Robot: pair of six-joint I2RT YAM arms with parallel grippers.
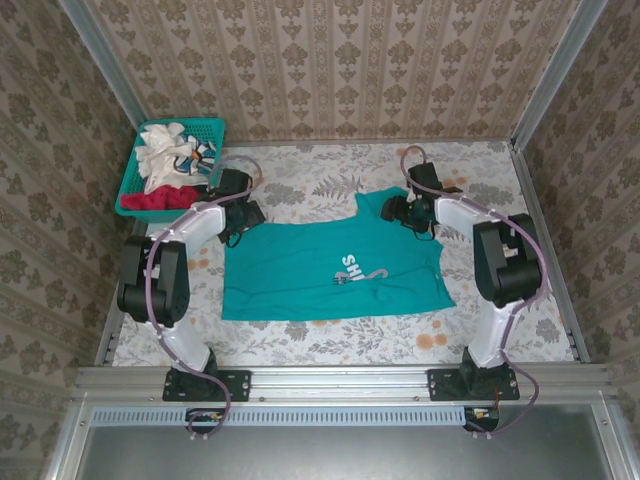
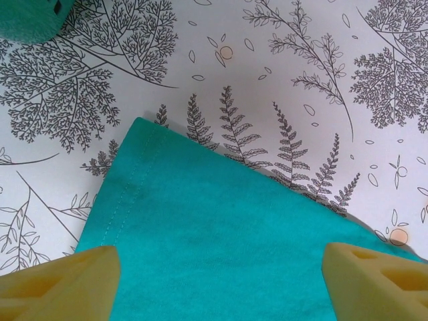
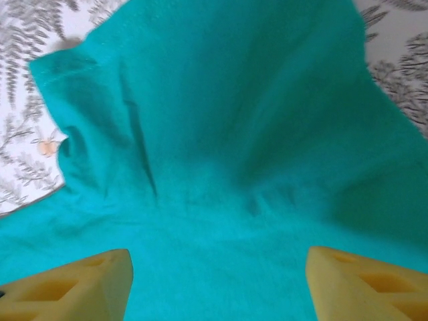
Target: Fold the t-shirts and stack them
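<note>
The worktop (image 1: 330, 345) has a leafy cloth on it. The teal t-shirt (image 1: 320, 270) lies nearly flat in the middle, with its white letters facing up. It looks spread out like this so it can be folded further. Its far right part is a bit bunched up, as the right wrist view shows.

In the far left corner sits a teal basket (image 1: 130, 178). It holds a white shirt (image 1: 165, 150) and a red shirt (image 1: 160, 200) in a heap, so these look like they are waiting their turn.

The left gripper (image 1: 243, 213) is low over the shirt's far left corner. The right gripper (image 1: 398, 208) is low over the far right part, by the neck hole. One arm at each far corner makes sense, since two corners can then be pulled over together.

The left fingers (image 2: 60, 284) are wide apart with flat cloth under them, holding nothing. The right fingers (image 3: 73, 287) are wide apart too, over the wrinkled cloth. The near side already looks folded over.
</note>
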